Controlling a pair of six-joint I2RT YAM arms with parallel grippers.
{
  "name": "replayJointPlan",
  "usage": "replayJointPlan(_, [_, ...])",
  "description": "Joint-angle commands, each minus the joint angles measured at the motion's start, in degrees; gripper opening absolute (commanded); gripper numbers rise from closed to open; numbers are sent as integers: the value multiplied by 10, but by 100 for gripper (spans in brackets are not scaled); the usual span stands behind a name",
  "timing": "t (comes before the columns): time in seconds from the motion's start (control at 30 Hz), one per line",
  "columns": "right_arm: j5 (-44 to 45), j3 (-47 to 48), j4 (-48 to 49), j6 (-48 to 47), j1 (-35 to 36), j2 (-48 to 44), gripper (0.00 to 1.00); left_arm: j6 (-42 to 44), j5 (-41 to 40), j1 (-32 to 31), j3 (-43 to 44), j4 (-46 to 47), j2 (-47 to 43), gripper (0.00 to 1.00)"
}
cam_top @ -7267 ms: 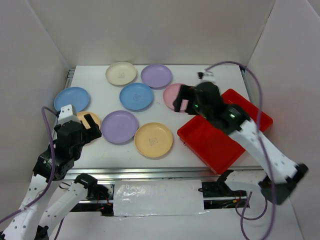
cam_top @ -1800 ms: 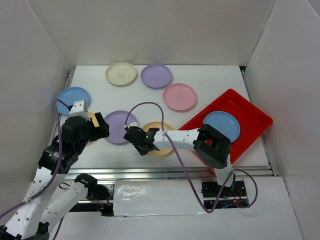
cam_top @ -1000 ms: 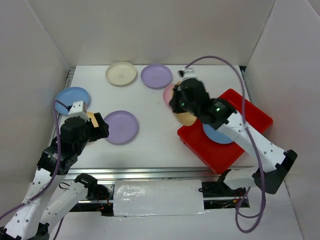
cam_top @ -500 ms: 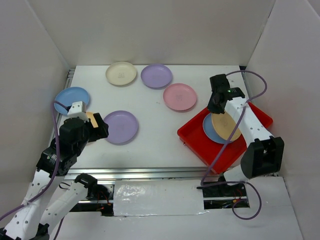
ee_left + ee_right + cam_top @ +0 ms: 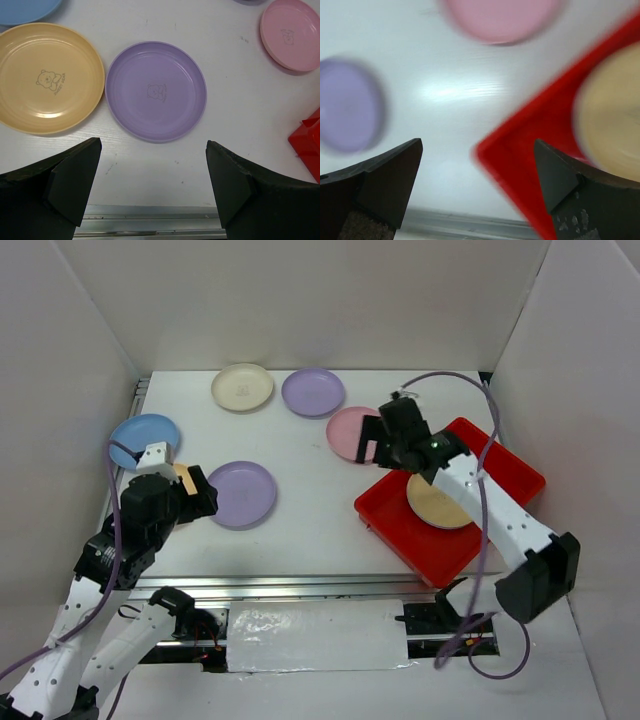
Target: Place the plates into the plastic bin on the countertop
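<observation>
In the red plastic bin (image 5: 503, 472) lies a yellow-orange plate (image 5: 440, 502). My right gripper (image 5: 383, 439) hangs open and empty over the bin's left corner, next to the pink plate (image 5: 347, 430). The right wrist view is blurred: the bin (image 5: 530, 150), the yellow-orange plate (image 5: 610, 130) and the pink plate (image 5: 500, 17) show beyond the right gripper (image 5: 477, 185). My left gripper (image 5: 152, 190) is open above the countertop (image 5: 300, 530), near a purple plate (image 5: 156, 91) and a second yellow-orange plate (image 5: 49, 77).
A cream plate (image 5: 242, 387) and another purple plate (image 5: 313, 392) sit at the back, and a blue plate (image 5: 143, 437) lies far left. A metal rail (image 5: 300, 585) runs along the near edge. White walls close in the sides and back.
My right gripper let the yellow-orange plate go into the bin on top of the blue plate, opened, and swung left toward the pink plate. The left arm has stayed still.
</observation>
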Motion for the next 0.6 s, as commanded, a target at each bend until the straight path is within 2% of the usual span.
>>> replayJointPlan(0.0, [-64,9,124,0,119,-62,100,4,-19,2,4,16,10,99])
replayJointPlan(0.07, [-90,18,148,0,191,-25,100,-13,-42,2,7,6,17,99])
replayJointPlan(0.2, [-90,90,160,5,257,113,100,-38,-98,2,16,-19,18,99])
replayJointPlan(0.23, [-84,109,154,14,265,175,100,-41,-108,2,16,-24,17,99])
replayJointPlan(0.33, [-93,188,139,30,272,287,99,-41,-106,2,15,-21,11,99])
replayJointPlan(0.47, [-88,311,96,42,279,405,97,-32,-94,2,14,-16,13,99])
replayJointPlan(0.57, [-93,362,71,49,273,472,94,-26,-86,2,12,-13,21,99])
